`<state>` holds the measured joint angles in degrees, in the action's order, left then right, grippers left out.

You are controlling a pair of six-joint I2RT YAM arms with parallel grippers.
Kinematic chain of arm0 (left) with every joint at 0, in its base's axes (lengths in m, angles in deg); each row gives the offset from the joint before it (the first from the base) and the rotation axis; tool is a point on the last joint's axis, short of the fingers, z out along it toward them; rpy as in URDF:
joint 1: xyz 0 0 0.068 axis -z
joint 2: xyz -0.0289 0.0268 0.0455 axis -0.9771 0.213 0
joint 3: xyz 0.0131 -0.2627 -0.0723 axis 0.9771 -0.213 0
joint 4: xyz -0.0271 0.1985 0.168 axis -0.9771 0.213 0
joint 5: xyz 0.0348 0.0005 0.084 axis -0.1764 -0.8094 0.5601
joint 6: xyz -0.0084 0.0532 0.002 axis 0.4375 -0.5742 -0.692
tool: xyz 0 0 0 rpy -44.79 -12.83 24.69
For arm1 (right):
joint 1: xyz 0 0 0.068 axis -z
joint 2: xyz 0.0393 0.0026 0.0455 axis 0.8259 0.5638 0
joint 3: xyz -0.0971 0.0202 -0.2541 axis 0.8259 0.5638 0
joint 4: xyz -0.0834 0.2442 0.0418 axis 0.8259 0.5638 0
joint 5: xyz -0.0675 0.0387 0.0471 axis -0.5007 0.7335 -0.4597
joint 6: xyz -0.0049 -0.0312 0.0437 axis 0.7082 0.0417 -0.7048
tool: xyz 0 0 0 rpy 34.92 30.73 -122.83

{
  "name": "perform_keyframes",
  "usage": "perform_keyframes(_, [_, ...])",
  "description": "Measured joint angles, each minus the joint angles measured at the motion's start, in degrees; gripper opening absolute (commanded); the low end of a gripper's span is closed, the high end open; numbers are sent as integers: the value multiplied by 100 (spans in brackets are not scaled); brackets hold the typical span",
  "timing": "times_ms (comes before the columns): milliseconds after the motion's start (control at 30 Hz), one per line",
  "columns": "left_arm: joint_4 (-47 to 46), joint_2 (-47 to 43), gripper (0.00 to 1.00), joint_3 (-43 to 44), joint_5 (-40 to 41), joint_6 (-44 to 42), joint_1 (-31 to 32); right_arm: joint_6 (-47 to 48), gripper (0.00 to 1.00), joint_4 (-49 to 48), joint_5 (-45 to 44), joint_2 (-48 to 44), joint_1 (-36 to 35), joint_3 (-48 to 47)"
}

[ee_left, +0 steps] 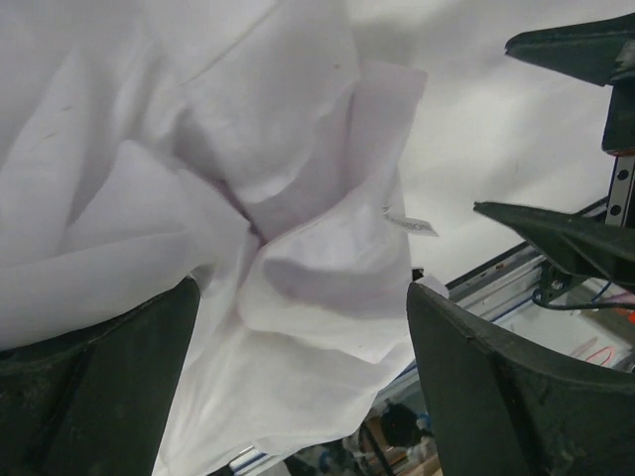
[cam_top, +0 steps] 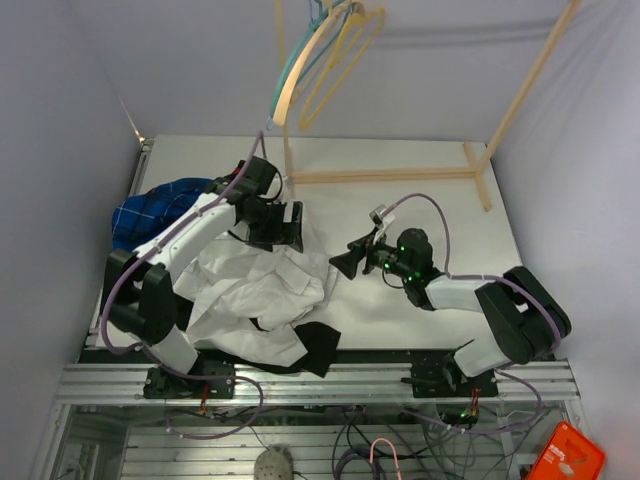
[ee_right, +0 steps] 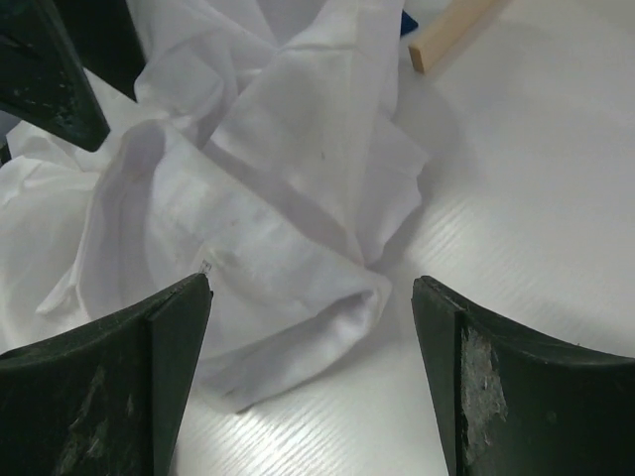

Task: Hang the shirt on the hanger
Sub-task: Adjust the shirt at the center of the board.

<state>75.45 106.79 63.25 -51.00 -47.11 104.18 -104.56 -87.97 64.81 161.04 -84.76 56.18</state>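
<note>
The white shirt (cam_top: 250, 300) lies crumpled on the table's left half, under and in front of my left arm. My left gripper (cam_top: 290, 225) hangs open over the shirt's upper right folds. In the left wrist view its gripper (ee_left: 303, 382) has loose shirt (ee_left: 298, 198) folds beneath it, and neither pad touches cloth. My right gripper (cam_top: 343, 262) is open at the shirt's right edge. In the right wrist view a folded shirt (ee_right: 288, 248) corner lies on the table between the gripper (ee_right: 311, 297) fingers, unpinched. The yellow hanger (cam_top: 345, 60) hangs from the rack at the top, empty.
A blue plaid shirt (cam_top: 150, 210) lies bunched at the table's left edge. A black garment (cam_top: 320, 345) sits at the near edge under the white cloth. The wooden rack's base (cam_top: 400, 175) crosses the far table. A pale wooden hanger (cam_top: 288, 95) and a teal hanger (cam_top: 296, 55) hang beside the yellow one.
</note>
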Motion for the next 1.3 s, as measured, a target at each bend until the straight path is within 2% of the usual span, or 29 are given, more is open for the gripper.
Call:
perform_keyframes(233, [435, 376, 98, 715, 94, -175, 476, -234, 83, 72, -367, -922, 11, 660])
perform_keyframes(500, [505, -107, 97, 667, 702, -15, 496, -667, 83, 382, -647, -2472, 11, 1303])
perform_keyframes(633, [398, -507, 98, 273, 844, 313, 496, -911, 83, 533, -750, -2957, 9, 1471])
perform_keyframes(1000, [420, -391, 97, 11, 855, 1403, 520, -1405, 83, 791, -916, -3432, -31, 1617])
perform_keyframes(1300, [459, -11, 98, 302, 1036, 1919, 966, -1515, 83, 949, -988, -3453, -59, 1615])
